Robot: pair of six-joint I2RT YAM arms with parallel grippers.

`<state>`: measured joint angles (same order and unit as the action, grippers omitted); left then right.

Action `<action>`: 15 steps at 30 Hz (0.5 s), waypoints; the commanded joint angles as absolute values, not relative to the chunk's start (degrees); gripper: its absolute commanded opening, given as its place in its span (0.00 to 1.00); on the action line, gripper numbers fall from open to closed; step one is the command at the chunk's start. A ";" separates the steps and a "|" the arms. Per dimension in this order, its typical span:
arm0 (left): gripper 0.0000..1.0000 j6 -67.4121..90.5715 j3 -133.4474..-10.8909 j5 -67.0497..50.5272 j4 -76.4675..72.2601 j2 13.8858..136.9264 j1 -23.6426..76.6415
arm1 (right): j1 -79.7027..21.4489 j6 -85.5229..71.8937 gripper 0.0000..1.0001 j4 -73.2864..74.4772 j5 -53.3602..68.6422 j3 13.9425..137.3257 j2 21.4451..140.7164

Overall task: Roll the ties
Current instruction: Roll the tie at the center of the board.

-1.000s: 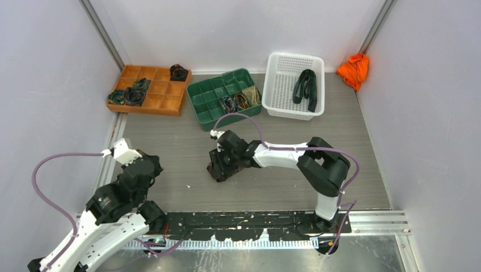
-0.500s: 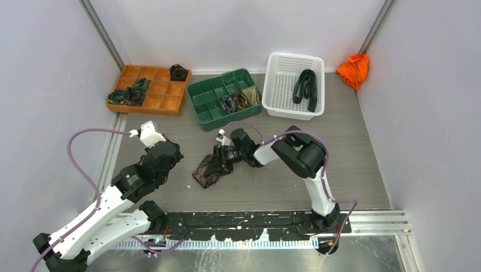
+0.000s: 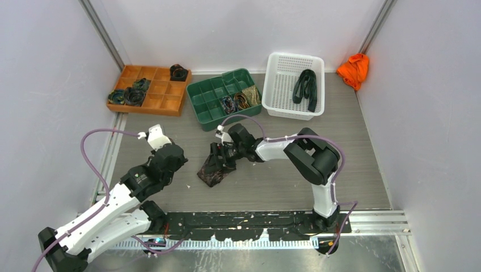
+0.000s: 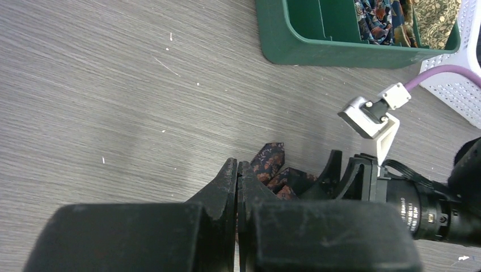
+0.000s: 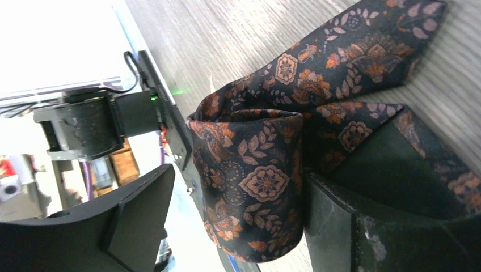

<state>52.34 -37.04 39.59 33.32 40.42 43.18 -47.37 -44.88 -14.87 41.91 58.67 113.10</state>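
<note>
Left arm has advanced toward centre; right end effector [image 5: 238, 187] has spread.
Right jaws released around half-coiled tie [image 3: 212, 171], mid-table; left end effector [image 4: 237, 187] clenched, empty. Far trays [image 3: 164, 105] hold rolled ties [image 3: 134, 96]; basket tie [image 3: 305, 88] lies unrolled.

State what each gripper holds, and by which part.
Nothing. On the right gripper the jaws stand open around the rolled tie; on the left gripper they are shut, empty.

tie [image 3: 211, 172] | dark brown, orange paisley | partly coiled, tail loose
</note>
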 commanded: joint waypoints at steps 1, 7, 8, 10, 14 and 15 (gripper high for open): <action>0.00 53.22 -36.28 41.68 30.27 40.35 43.33 | -47.09 -35.25 0.84 -0.85 34.28 62.63 106.97; 0.00 54.08 -34.85 41.29 28.26 42.66 43.33 | -46.91 -31.44 0.92 6.87 33.26 65.08 106.29; 0.00 54.18 -34.67 41.09 27.81 43.16 43.33 | -46.89 -31.18 0.93 7.20 32.63 65.17 106.33; 0.00 54.31 -34.72 40.75 27.54 43.94 43.33 | -46.80 -30.18 0.94 8.02 27.99 64.40 105.13; 0.00 53.91 -33.89 41.25 27.09 44.30 43.29 | -45.99 -29.16 0.94 9.50 16.43 62.01 99.20; 0.00 53.88 -33.38 41.44 26.50 44.42 43.25 | -46.03 -28.84 0.93 10.68 14.30 61.86 97.77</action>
<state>53.56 -34.24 39.66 30.76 44.53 43.18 -46.76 -32.01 6.70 26.39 62.52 106.17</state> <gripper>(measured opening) 0.005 0.939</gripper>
